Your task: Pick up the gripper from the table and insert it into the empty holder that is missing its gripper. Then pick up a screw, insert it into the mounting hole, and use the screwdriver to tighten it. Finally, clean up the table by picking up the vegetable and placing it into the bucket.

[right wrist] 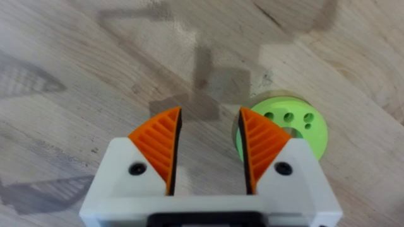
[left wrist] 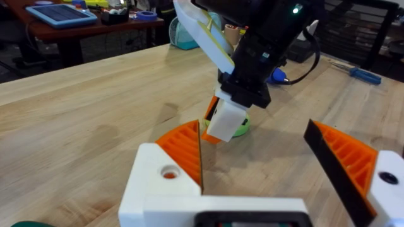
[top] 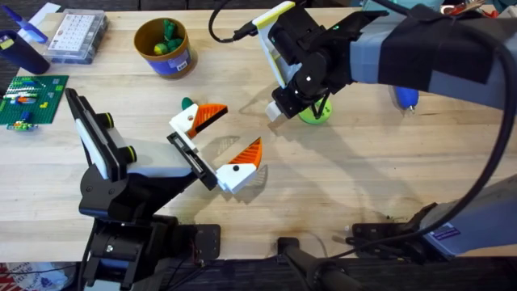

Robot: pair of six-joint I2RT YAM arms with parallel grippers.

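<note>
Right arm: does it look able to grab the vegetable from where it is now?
No. The right gripper hangs open just over the lime-green disc, with bare table around it. But the vegetable lies over by the left gripper, so a bigger sideways shift seems needed.

My fingers [right wrist: 158, 148]: white, with orange ribbed pads. Vegetable [right wrist: 297, 123]: dark green, partly hidden. Bucket [top: 164, 47], upper left: yellow, with a blue band. Table [top: 363, 178]: pale wood grain.
</note>
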